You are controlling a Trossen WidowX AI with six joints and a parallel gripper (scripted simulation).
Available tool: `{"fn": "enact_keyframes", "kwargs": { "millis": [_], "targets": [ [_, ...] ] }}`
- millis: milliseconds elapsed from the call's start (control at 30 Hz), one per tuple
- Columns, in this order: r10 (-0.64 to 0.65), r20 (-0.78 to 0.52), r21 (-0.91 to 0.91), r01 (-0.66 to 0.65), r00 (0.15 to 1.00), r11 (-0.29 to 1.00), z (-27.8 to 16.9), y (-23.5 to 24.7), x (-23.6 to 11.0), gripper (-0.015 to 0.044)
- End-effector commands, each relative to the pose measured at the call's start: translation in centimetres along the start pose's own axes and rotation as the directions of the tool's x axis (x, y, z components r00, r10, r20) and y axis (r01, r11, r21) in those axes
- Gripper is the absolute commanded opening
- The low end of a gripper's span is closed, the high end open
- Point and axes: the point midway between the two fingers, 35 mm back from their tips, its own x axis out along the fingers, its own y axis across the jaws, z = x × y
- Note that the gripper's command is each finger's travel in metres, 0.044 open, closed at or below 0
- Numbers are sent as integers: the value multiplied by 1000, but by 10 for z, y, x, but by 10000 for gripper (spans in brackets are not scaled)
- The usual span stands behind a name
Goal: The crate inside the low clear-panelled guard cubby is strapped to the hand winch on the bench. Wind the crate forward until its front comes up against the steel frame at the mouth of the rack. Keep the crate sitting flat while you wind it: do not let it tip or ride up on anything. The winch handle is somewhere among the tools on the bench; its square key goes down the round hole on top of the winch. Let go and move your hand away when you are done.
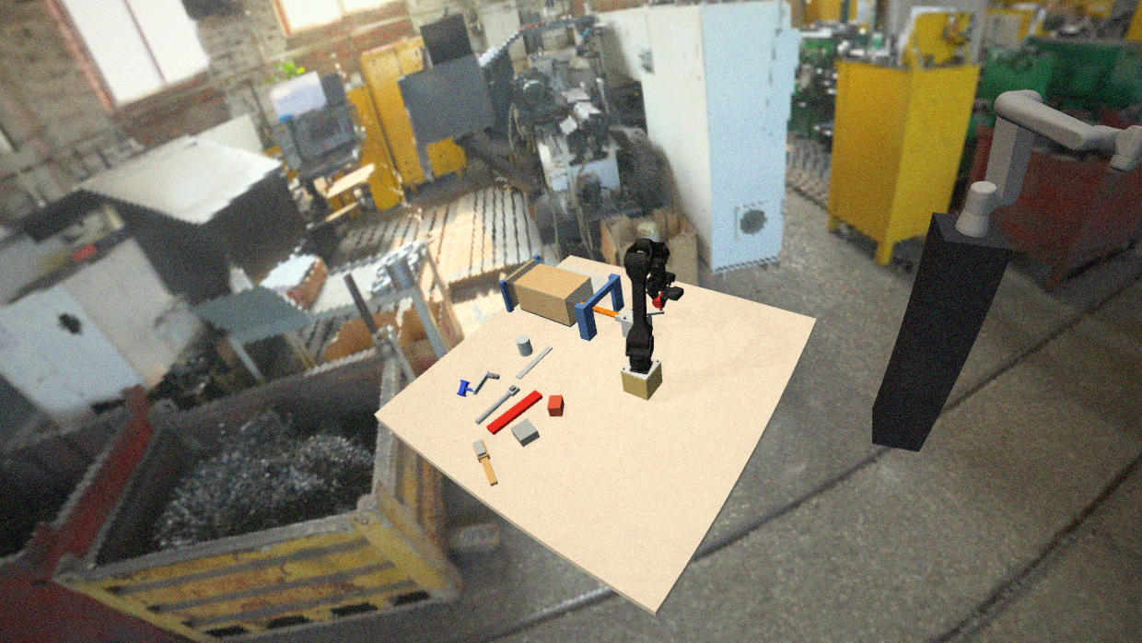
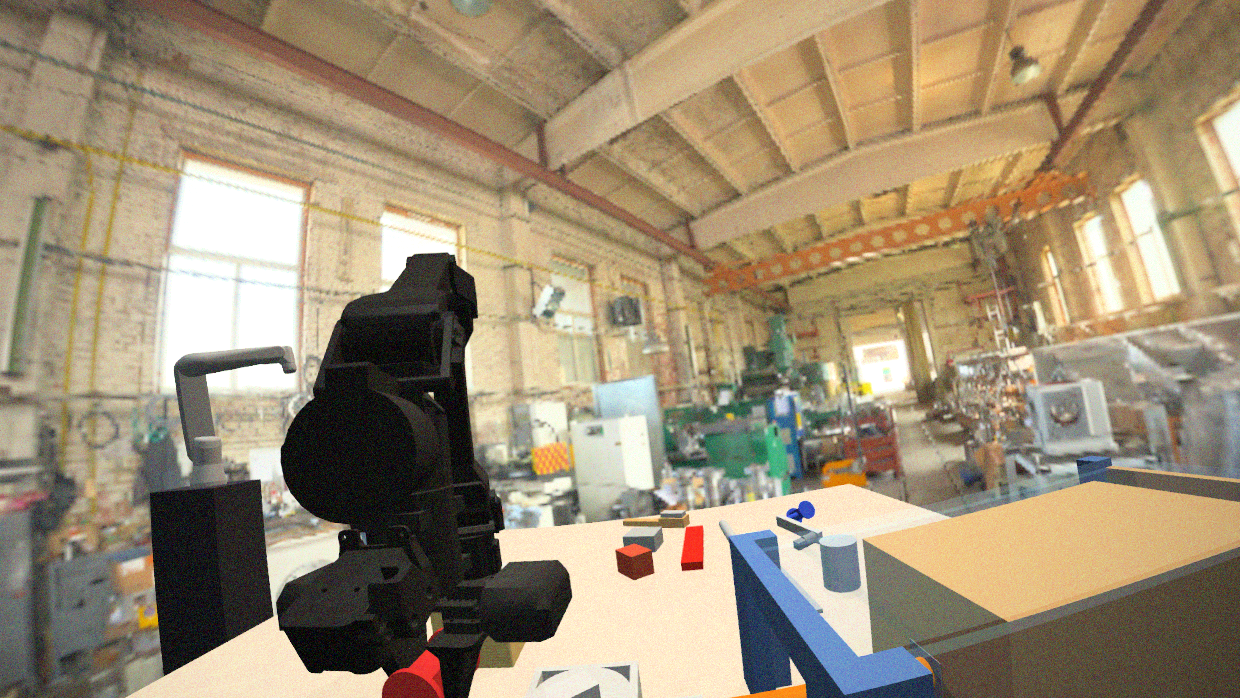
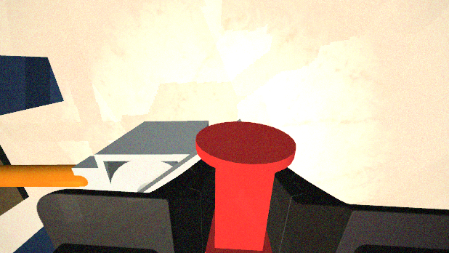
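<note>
1. Top view: the arm stood on its tan pedestal, reaching toward the blue steel frame at the mouth of the cubby. The crate sat flat inside, with the orange strap running out through the frame toward the arm. From this height I could not tell how much gap remained between crate front and frame. Winding on without checking that gap could jam the crate hard against the frame and lift its rear.

2. Exterior view: the gripper hung low beside the frame, its jaws closed on the red knob, with the winch just visible beneath. The crate top looked level here. The spare tools on the bench lay well apart and looked unlikely to snag anything.

3. Wrist view: the red knob stood upright between the dark fingers, clamped at its stem below the flared cap. The grey winch lay just behind, the strap entering it from the left.
   - Cranking in too wide or tilted an arc might pry the key out of its hole.
   - A jerky turn could snatch the strap and tip the crate.
   - The stem might slip in the grip if the load rose.
</note>
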Motion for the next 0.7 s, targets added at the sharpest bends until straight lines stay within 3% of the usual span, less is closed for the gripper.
{"fn": "enact_keyframes", "kwargs": {
  "millis": [0,667],
  "targets": [
    [8,0,3,-8,1000,1000,5,6,2,0],
    [9,1,3,-9,1000,1000,19,24,2,0]
  ]
}}
